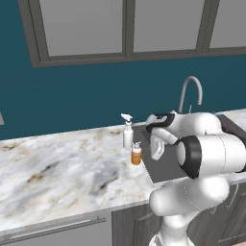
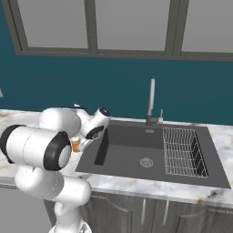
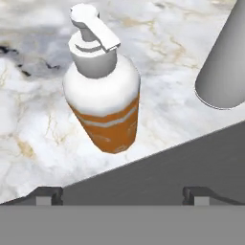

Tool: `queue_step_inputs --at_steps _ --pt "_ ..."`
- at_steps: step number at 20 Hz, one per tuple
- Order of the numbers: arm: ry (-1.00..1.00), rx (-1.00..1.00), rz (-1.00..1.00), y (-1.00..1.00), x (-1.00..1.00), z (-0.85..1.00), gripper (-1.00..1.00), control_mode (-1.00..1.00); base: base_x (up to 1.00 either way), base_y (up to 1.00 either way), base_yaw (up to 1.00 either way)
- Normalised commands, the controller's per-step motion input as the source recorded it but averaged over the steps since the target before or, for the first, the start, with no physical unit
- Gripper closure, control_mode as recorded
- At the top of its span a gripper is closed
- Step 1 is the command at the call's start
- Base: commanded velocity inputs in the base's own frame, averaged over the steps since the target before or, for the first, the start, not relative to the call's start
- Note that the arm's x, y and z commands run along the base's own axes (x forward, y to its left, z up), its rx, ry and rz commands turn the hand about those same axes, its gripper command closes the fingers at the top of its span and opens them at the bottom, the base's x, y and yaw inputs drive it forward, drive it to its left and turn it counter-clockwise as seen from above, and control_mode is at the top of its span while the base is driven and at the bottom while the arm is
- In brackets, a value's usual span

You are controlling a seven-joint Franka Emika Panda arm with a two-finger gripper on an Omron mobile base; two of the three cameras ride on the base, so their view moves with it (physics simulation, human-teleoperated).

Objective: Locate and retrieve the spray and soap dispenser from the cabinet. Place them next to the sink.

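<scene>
In the left base view, the spray (image 1: 128, 132) stands upright on the marble counter (image 1: 57, 168) at the left edge of the sink (image 1: 166, 166). The soap (image 1: 136, 154) stands upright just in front of it, also on the counter by the sink's rim; the two bottles are close together, though whether they touch cannot be told. The gripper (image 1: 157, 150) hangs just right of the soap, over the basin's left side, apart from both bottles. The faucet (image 1: 190, 91) curves up behind the arm, against the teal wall.

In the right base view, the arm covers most of the counter corner; a sliver of the soap (image 2: 75, 144) shows orange behind the arm's joint, left of the sink (image 2: 132, 157). A wire rack (image 2: 182, 151) lies in the basin's right half, and the faucet (image 2: 151, 101) rises at the back rim.

In the hand view, the soap (image 3: 104, 95) stands on the counter (image 3: 33, 129) just past the sink's edge (pump head turned to the right). The spray's base (image 3: 225, 67) shows at upper right. The fingertips (image 3: 44, 195) sit far apart at the bottom, so the gripper (image 3: 119, 195) is spread wide and holds nothing.
</scene>
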Motion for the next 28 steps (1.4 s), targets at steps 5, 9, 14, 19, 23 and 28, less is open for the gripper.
queue_step_inputs --at_steps 5,9,14,19,23,28 --pt "0.0 -0.28 0.0 0.0 -0.16 0.33 -1.0 -1.0 0.0 0.0 0.0" --pt "0.02 -0.26 0.02 0.0 -0.18 0.45 -1.0 -1.0 0.0 0.0 0.0" --pt "-0.01 -0.2 0.03 -0.01 -0.47 0.38 -1.0 -1.0 0.0 0.0 0.0" --pt "-0.09 -0.16 -0.05 0.01 -0.65 0.13 -1.0 -1.0 0.0 0.0 0.0" --pt "-0.16 -0.03 -0.01 -0.02 -0.76 0.01 -1.0 -1.0 0.0 0.0 0.0" --pt "-0.18 0.0 -0.04 -0.15 -0.42 0.23 -1.0 -1.0 0.0 0.0 0.0"
